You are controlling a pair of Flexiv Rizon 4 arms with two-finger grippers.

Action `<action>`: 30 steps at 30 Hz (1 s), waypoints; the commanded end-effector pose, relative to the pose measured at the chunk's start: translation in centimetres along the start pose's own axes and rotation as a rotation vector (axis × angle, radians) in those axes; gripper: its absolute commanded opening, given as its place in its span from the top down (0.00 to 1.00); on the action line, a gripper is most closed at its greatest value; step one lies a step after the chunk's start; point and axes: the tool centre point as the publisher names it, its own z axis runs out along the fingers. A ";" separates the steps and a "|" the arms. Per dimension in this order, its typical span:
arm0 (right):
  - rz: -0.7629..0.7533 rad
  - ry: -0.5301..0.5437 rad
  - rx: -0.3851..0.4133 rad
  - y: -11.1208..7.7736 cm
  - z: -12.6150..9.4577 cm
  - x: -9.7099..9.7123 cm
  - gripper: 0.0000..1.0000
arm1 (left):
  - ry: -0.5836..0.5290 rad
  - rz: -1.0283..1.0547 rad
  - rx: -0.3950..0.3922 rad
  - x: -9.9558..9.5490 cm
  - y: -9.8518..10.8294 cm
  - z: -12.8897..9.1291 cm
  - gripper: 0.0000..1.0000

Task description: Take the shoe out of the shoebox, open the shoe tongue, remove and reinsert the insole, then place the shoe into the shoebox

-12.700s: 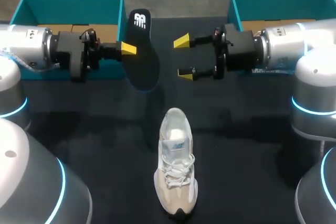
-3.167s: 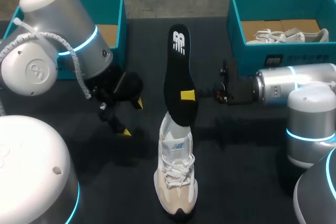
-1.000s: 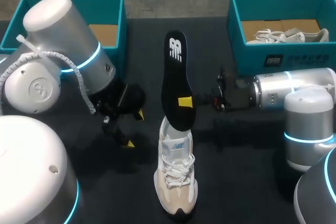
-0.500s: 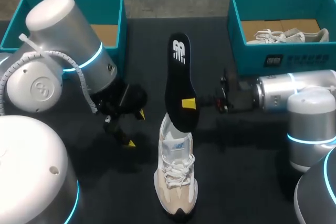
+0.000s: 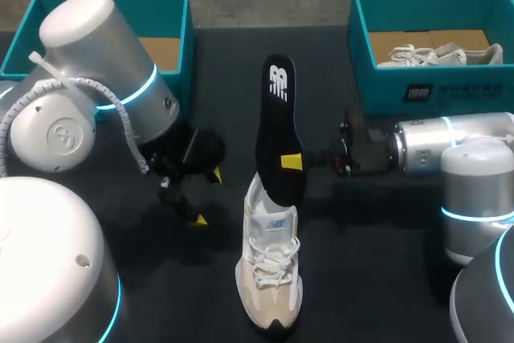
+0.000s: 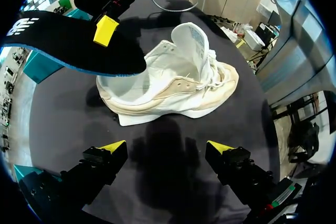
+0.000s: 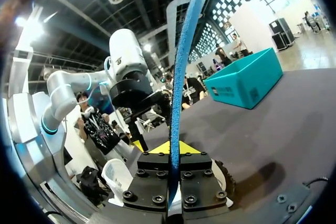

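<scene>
Dark tabletop (image 5: 377,279) holds the unboxed shoe (image 5: 269,279); right fingers (image 5: 291,161) clamp the insole (image 5: 277,118) at its 3 o'clock, left fingers (image 6: 113,146) apart at 9 o'clock. Reinsertion and boxing seem not yet done.

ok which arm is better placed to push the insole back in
Right: the right gripper is shut on the insole, whose end sits at the shoe opening. The left gripper hangs open, empty.

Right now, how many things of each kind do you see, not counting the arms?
Teal shoeboxes: 2 (left shoebox, right shoebox)
White shoes: 2 (unboxed shoe, boxed shoe)
Black insole: 1
Total: 5
</scene>
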 end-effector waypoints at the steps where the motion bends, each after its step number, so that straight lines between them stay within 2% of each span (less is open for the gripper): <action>1: 0.003 -0.001 0.002 -0.3 0.1 0.0 1.00 | -0.002 0.000 -0.002 0.0 -0.1 0.2 0.00; 30: 0.024 -0.015 -0.018 -1.5 0.6 0.3 1.00 | -0.002 0.000 -0.002 0.0 -0.1 0.2 0.00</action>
